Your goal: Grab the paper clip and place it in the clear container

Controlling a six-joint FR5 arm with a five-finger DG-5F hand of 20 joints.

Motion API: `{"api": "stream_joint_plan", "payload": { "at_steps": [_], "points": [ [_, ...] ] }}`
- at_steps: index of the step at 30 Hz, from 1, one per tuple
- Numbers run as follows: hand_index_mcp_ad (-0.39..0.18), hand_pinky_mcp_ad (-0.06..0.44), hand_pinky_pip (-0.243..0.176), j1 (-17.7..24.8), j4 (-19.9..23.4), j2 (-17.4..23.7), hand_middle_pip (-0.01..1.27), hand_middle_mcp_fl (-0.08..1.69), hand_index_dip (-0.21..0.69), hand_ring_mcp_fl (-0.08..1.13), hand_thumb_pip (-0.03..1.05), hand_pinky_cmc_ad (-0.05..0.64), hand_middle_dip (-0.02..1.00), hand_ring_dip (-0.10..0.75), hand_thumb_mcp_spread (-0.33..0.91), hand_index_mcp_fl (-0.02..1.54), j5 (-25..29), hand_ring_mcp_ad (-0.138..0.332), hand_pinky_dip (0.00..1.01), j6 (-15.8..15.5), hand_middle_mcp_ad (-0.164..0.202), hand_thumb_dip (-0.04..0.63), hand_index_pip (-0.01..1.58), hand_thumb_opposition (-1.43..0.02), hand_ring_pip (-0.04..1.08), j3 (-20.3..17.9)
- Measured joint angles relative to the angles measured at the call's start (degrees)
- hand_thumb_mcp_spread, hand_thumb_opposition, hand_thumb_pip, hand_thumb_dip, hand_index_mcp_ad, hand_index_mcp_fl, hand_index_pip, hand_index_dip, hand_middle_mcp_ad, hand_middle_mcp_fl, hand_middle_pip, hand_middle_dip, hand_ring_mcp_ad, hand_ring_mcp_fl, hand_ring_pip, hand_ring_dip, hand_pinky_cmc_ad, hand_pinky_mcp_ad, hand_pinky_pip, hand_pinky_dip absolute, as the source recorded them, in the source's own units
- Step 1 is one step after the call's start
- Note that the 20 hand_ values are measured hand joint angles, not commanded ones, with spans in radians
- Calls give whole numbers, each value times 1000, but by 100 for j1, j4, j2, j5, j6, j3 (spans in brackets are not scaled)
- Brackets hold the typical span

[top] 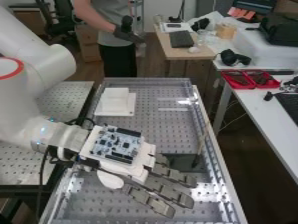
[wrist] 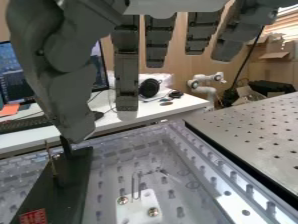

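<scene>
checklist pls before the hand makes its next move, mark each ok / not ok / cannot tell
1. hand open: ok, fingers straight
2. hand empty: ok, nothing between fingers and thumb
3. paper clip identified: cannot tell, the thin upright wire on the white block may be it
4. wire gripped: not ok, it stands apart from the fingers
5. thumb tip clear of dark block: cannot tell, they look very close
6. container identified: cannot tell, the clear tray may be it
</scene>
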Motion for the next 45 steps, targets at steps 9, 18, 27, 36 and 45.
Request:
{"api": "stream_joint_plan", "payload": {
  "at_steps": [9,18,27,36,45],
  "points": [
    [-89,147,-75,-270,269,-309,157,52,-19,-37,654,175,129,19,356,307,-575,145,250,-118,2,236,1300,-785,49,239],
    [-112,145,-75,-332,608,-386,154,101,2,-37,696,175,141,28,361,288,-905,145,236,-397,0,239,1417,-789,44,169],
    [-120,145,-75,-381,594,-445,159,108,3,-37,691,176,155,37,372,290,-1102,145,206,-733,3,253,1428,-798,52,170],
    [-126,147,-61,-402,508,-550,152,120,3,-37,684,180,155,44,389,286,-1241,138,195,-1034,0,251,1428,-799,49,263],
    [-138,136,-59,-401,517,-626,152,115,3,-35,677,195,157,44,391,293,-1366,140,182,-1236,-3,253,1428,-803,51,331]
  ]
}}
